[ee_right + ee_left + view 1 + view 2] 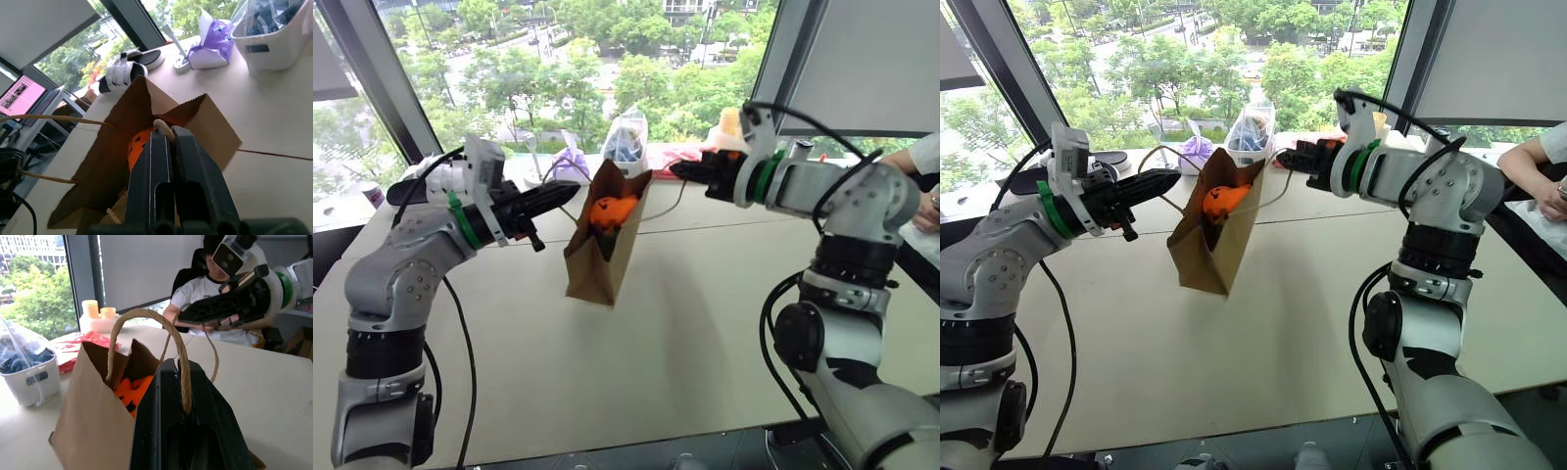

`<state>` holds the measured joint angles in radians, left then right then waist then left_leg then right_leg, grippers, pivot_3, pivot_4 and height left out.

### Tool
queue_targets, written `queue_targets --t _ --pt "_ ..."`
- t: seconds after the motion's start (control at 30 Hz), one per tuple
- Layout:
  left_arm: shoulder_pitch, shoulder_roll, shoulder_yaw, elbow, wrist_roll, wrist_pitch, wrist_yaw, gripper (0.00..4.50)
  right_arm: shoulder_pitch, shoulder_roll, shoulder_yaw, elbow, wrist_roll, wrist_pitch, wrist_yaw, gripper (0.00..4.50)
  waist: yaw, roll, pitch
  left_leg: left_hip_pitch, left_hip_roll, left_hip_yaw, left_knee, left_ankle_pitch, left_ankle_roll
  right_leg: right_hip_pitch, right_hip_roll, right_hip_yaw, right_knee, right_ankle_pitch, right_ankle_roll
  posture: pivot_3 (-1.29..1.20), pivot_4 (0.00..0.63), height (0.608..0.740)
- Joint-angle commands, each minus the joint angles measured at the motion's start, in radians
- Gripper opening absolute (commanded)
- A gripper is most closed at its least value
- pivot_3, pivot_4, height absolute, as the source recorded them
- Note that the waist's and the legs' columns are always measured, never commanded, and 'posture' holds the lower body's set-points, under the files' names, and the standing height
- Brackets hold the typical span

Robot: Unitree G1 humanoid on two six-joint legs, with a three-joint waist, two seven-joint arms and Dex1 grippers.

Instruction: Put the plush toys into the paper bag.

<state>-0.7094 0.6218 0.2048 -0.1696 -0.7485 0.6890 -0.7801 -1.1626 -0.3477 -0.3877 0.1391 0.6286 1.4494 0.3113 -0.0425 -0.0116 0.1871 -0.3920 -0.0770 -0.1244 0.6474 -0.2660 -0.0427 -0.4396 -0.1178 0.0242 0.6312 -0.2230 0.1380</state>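
Both fingers [182, 382] pinching paper bag [595, 257] handles, orange toy [611, 211] inside.

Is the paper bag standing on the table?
Yes, the paper bag stands on the table, its cord handles gripped by the left gripper and right gripper.

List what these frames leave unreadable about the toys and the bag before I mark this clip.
- Green plush toy: unseen; the paper bag walls could hide it, cannot tell.
- Orange plush toy: lower part hidden by the bag wall in the head views; partly behind the left gripper fingers in the left wrist view.
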Motion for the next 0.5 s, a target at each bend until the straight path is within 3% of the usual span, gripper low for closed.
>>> queue_targets --t 0.03,0.5 --pt "0.036 -0.006 -0.033 -0.032 0.035 -0.023 0.008 0.0 0.023 0.003 0.03 -0.047 -0.003 -0.039 0.001 0.05 -0.001 0.0 0.0 0.0 0.0 0.0 0.0 0.0 0.0 0.0 0.0 0.0 0.0 0.0 0.0 0.0 0.15 0.74" --pt "0.016 0.007 0.004 -0.003 0.004 0.011 0.008 0.0 -0.126 0.068 -0.066 -0.013 0.009 0.019 -0.104 0.05 0.0 0.0 0.0 0.0 0.0 0.0 0.0 0.001 -0.001 -0.001 0.0 0.0 0.0 0.0 0.0 0.0 0.15 0.74"
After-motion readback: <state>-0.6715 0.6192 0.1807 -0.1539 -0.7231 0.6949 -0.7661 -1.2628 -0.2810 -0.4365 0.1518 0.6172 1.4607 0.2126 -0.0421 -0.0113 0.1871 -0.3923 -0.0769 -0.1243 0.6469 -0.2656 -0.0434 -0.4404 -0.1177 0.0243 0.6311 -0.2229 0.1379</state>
